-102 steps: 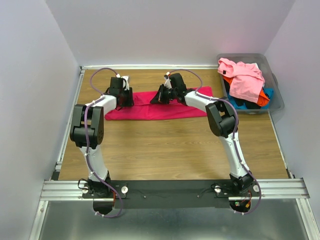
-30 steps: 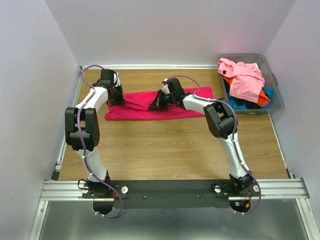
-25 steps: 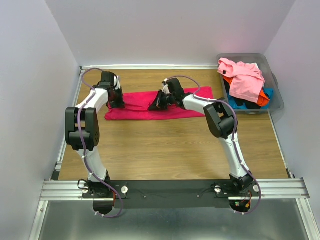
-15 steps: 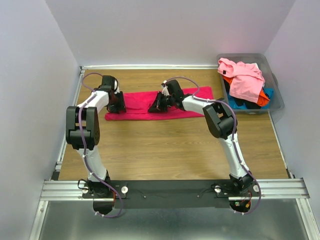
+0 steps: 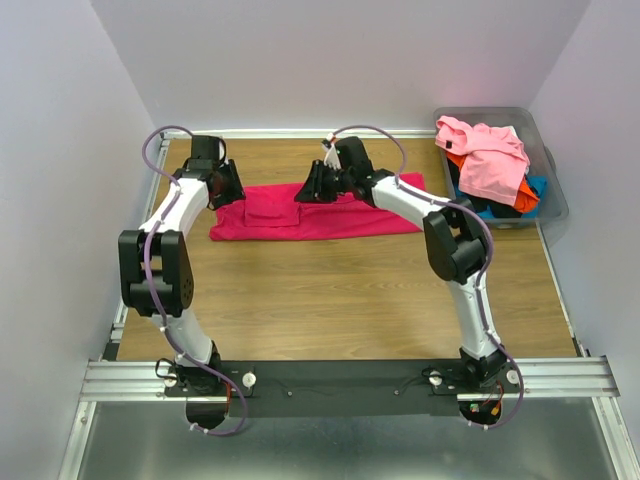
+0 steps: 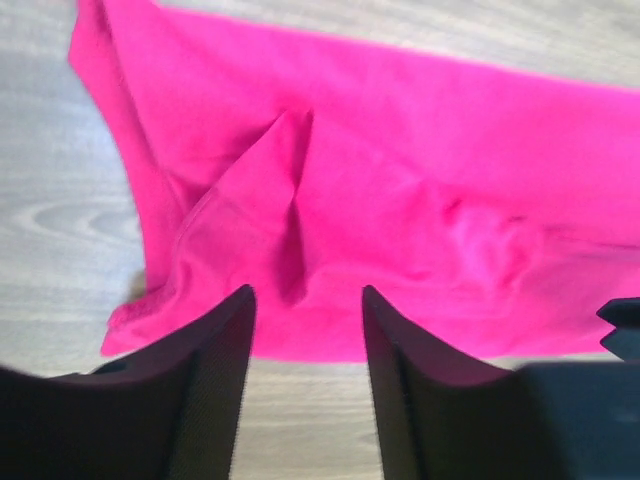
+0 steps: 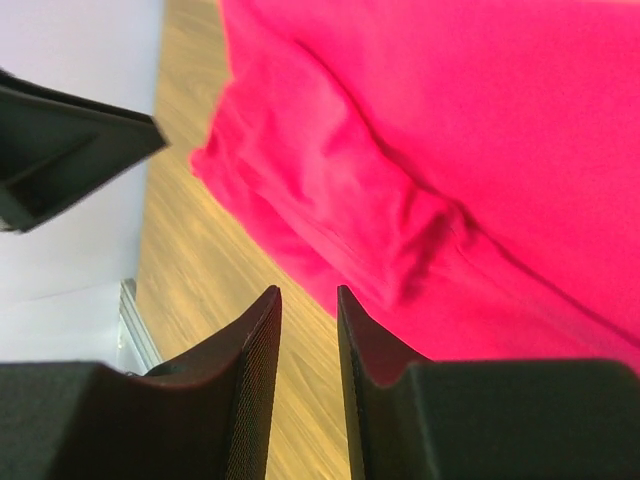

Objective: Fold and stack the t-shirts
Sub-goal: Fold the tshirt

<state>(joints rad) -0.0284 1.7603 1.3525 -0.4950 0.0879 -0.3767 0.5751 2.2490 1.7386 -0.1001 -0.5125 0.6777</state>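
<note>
Under left claw [image 6: 306, 293] — crimson t-shirt [image 6: 430, 150]

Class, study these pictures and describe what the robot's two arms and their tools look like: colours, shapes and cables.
The left arm and the right arm are both made of white links joined by bulky black housings. A thin purple cable loops along each arm. The left tool and the right tool each end in two flat black fingers with a fine woven texture.
</note>
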